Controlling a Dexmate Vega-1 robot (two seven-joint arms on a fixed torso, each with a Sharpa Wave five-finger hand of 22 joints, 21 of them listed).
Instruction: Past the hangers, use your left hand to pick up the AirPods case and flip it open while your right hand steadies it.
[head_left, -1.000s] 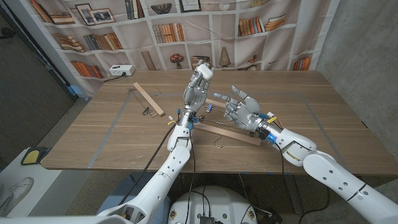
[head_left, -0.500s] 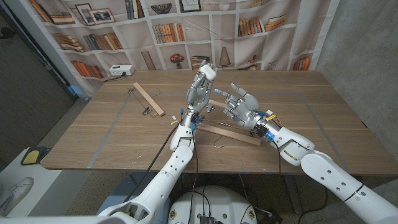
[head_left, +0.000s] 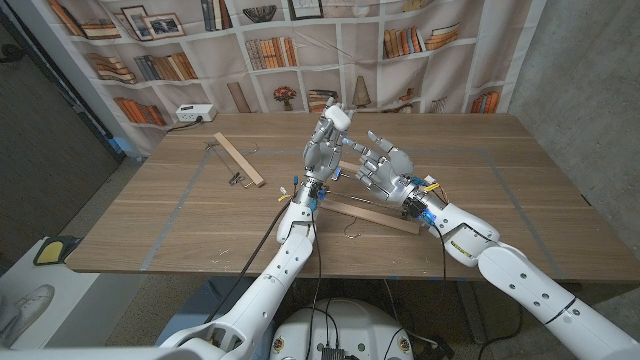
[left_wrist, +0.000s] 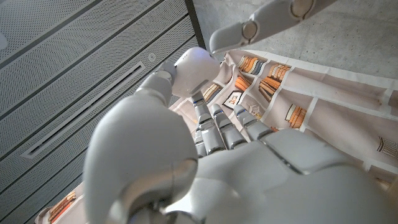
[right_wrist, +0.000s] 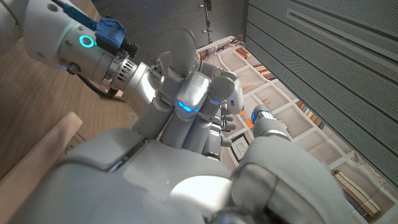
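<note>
We have the small white rounded AirPods case (head_left: 338, 117) up off the table, pinched at the fingertips of our left hand (head_left: 322, 146), raised above the middle of the wooden table (head_left: 180, 215). In the left wrist view the same case (left_wrist: 194, 64) sits against the fingertips, its lid seemingly closed, though we cannot be sure. Our right hand (head_left: 385, 167) stands just beside, fingers spread and holding nothing, near the case but, as far as we can tell, not touching it. Below lies a light wooden hanger (head_left: 375, 210), with a second wooden hanger (head_left: 238, 159) well apart on our left. To do this well, we'd bring the right fingers in against the case body first, brace it gently, then lever the lid with a left fingertip without loosening the pinch.
</note>
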